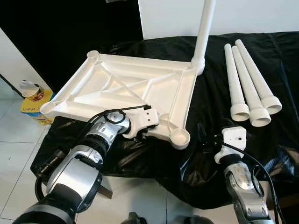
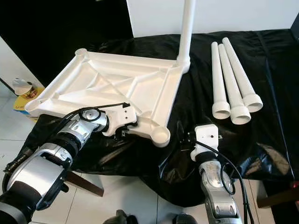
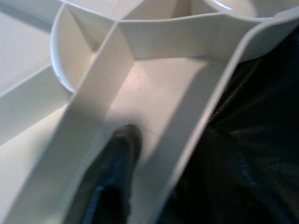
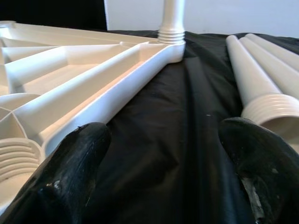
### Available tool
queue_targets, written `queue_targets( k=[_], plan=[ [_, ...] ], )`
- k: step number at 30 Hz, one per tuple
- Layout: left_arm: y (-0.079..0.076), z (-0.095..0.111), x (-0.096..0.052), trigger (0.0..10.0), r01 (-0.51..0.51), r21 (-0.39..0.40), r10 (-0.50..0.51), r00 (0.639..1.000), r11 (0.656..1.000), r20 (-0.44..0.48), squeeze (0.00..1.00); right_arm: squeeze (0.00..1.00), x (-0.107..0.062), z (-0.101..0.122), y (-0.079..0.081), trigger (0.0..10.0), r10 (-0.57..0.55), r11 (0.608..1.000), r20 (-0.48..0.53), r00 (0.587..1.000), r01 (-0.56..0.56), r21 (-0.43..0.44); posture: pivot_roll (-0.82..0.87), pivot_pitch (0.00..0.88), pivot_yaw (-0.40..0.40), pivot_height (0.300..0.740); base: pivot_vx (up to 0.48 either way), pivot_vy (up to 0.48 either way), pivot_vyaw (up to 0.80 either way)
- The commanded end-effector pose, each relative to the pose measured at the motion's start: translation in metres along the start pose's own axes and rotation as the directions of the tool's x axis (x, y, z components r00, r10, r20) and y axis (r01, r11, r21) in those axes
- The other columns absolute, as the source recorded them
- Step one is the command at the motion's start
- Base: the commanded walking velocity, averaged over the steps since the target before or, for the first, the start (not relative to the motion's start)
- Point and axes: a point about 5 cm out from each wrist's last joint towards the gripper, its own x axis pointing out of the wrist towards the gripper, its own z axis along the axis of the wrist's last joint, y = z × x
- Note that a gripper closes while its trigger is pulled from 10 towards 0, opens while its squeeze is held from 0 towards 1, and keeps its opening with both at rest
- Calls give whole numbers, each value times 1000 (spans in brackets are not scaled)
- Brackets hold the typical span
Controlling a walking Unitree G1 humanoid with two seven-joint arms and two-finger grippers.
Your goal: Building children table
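Head stereo pair: looks forward and down, from moderate range, on the upturned table top [image 1: 131, 88] and black cloth [image 1: 210, 93]. Left wrist camera: very close on the top's ribbed underside. Right wrist camera: low along the cloth, sharing the loose legs [image 4: 254, 77].

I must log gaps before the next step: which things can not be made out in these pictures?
- Upright leg: top cut off by the eye views' upper edge.
- Tabletop upper face: turned down onto the black cloth.
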Motion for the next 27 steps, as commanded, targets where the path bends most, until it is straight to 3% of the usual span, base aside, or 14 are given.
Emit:
queue_targets(
  k=[1, 10, 17, 23, 27],
  plan=[
    [3, -29, -3, 0, -243, -59, 236, 966, 968, -105, 0, 0, -2, 0, 3, 10000, 1, 1000, -10, 1000, -1, -1, -136, 125, 119, 740, 0, 0, 0],
    [-2, -27, -2, 0, -218, -73, 214, 976, 973, -48, 0, 0, 2, 1, 2, 10000, 5, 1000, -9, 1000, -5, -3, -129, 110, 111, 740, 0, 0, 0],
    [-13, -10, 5, 0, -165, -54, 167, 985, 985, 51, 0, 0, 8, 2, 4, 10000, 22, 1000, -2, 1000, -23, -3, -112, 88, 100, 740, 0, 0, 0],
    [-45, 18, 17, 0, -77, -27, 80, 980, 997, 184, 0, 0, 12, 1, 7, 10000, 27, 1000, 1, 1000, -27, 0, -109, 68, 100, 740, 0, 0, 0],
    [-55, 26, 20, 0, -66, -19, 68, 975, 998, 210, 0, 0, 14, 1, 8, 10000, 26, 1000, 3, 1000, -26, 1, -108, 58, 98, 740, 0, 0, 0]
  ],
)
